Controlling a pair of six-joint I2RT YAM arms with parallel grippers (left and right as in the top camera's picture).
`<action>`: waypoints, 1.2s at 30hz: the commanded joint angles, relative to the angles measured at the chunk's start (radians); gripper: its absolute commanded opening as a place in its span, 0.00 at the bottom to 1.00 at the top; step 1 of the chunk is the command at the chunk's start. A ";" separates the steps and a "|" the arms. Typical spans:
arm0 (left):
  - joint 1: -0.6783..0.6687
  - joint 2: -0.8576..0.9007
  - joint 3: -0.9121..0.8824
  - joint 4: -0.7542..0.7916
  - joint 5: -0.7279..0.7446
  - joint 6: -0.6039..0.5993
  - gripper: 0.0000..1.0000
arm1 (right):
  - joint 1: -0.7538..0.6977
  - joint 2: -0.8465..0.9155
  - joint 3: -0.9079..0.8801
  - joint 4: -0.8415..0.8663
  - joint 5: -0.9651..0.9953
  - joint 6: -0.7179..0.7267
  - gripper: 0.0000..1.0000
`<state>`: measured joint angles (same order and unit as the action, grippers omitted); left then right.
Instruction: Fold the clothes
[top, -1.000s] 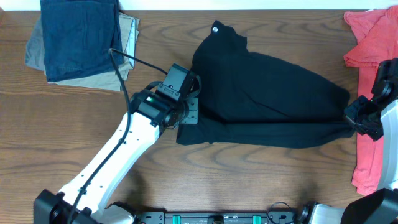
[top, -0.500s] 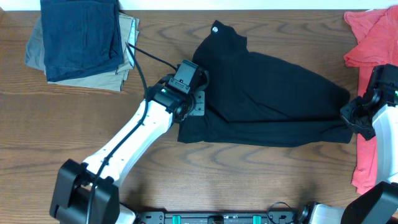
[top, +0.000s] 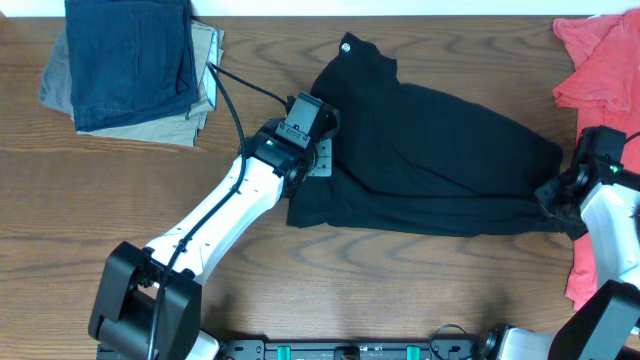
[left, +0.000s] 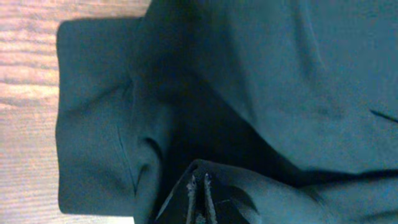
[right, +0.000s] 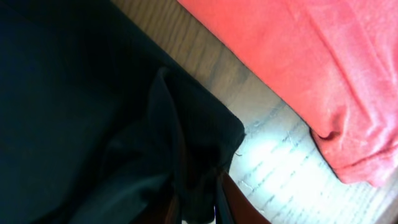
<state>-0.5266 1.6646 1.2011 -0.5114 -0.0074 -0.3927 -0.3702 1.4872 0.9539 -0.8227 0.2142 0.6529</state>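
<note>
The black shirt (top: 430, 150) lies spread across the middle of the wooden table, collar end at the upper left. My left gripper (top: 316, 158) sits at the shirt's left edge. In the left wrist view its fingertips (left: 199, 186) are pressed together, with a ridge of the black shirt (left: 280, 81) pinched and tented around them. My right gripper (top: 553, 195) is at the shirt's lower right corner. In the right wrist view a bunched fold of the black shirt (right: 74, 93) fills the narrow gap between the right gripper's (right: 198, 202) fingers.
A coral-red T-shirt (top: 600, 60) lies at the right edge, close to my right gripper and plain in the right wrist view (right: 298, 56). A folded navy garment (top: 130, 60) on a light grey-blue one (top: 205, 60) is at the back left. Bare wood (top: 100, 200) lies in front.
My left arm has swung right and slightly away, carrying the shirt's left edge inward. My right gripper has come down with the right corner, and its fingers have eased slightly apart.
</note>
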 joint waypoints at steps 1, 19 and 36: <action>0.001 0.012 -0.006 0.019 -0.031 -0.003 0.06 | -0.005 -0.011 -0.009 0.029 0.022 0.020 0.17; 0.011 -0.026 0.039 0.001 -0.022 0.040 0.48 | -0.005 -0.012 0.063 0.036 -0.127 -0.158 0.99; -0.077 0.080 0.027 -0.235 0.389 -0.125 0.59 | -0.002 -0.010 0.087 -0.170 -0.261 -0.266 0.99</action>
<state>-0.5751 1.6852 1.2308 -0.7479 0.3210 -0.4252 -0.3702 1.4872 1.0546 -0.9890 -0.0254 0.4084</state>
